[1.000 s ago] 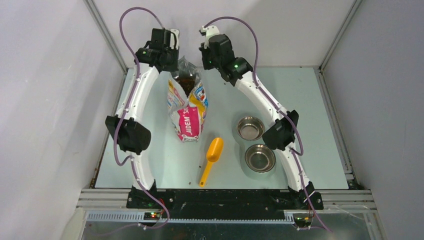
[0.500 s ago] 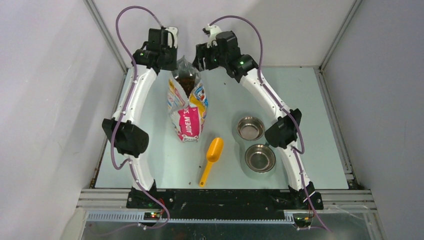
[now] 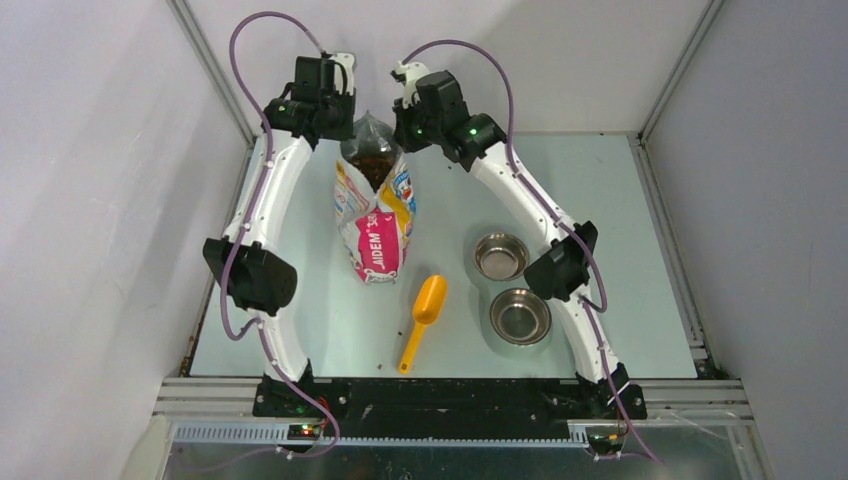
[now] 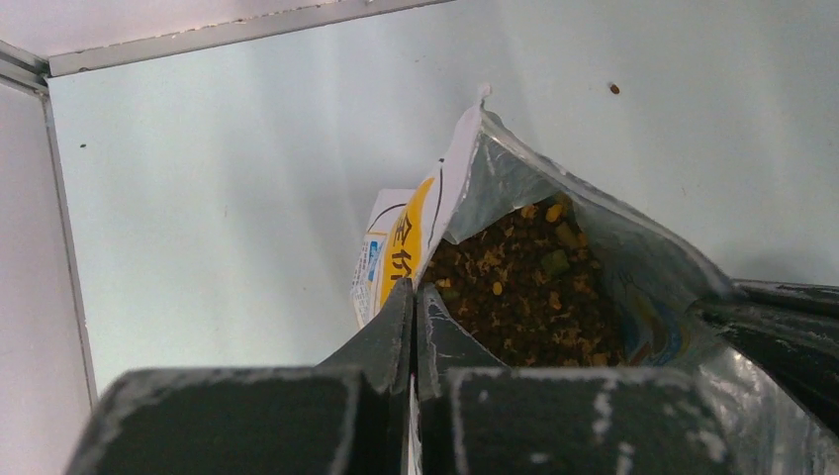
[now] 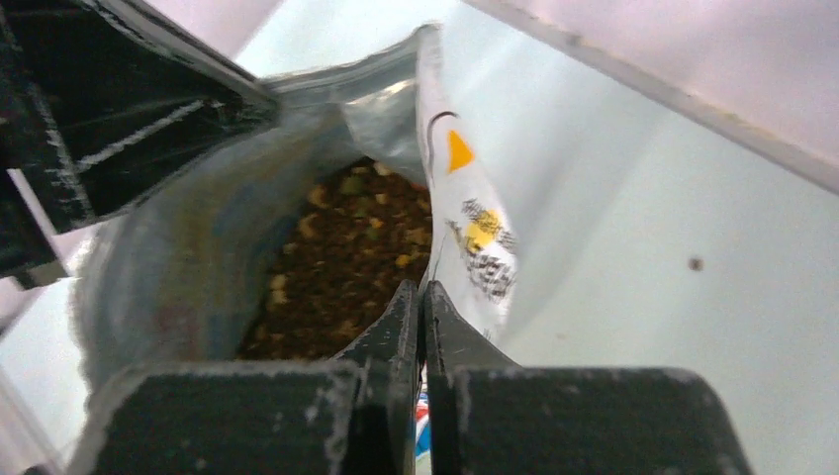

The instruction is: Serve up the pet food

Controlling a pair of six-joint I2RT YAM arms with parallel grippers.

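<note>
The pet food [image 3: 373, 165] is a brown heap inside the open printed bag [image 3: 375, 215], which stands upright at the back of the table. My left gripper [image 3: 345, 125] is shut on the bag's left rim. In the left wrist view its fingertips [image 4: 414, 289] pinch the bag wall [image 4: 406, 242], with the kibble [image 4: 524, 287] just to the right. My right gripper [image 3: 405, 125] is shut on the right rim. The right wrist view shows it [image 5: 422, 289] clamping the bag wall [image 5: 475, 237] beside the kibble [image 5: 341, 262]. The bag's mouth is held apart between the two grippers.
A yellow scoop [image 3: 424, 310] lies on the table in front of the bag, handle toward the near edge. Two steel bowls [image 3: 501, 256] [image 3: 520, 316] sit to its right, beside the right arm's elbow. A few stray pellets lie on the table.
The right gripper has shifted slightly at the bag's right rim and still grips it. The left arm has barely moved, still at the left rim.
</note>
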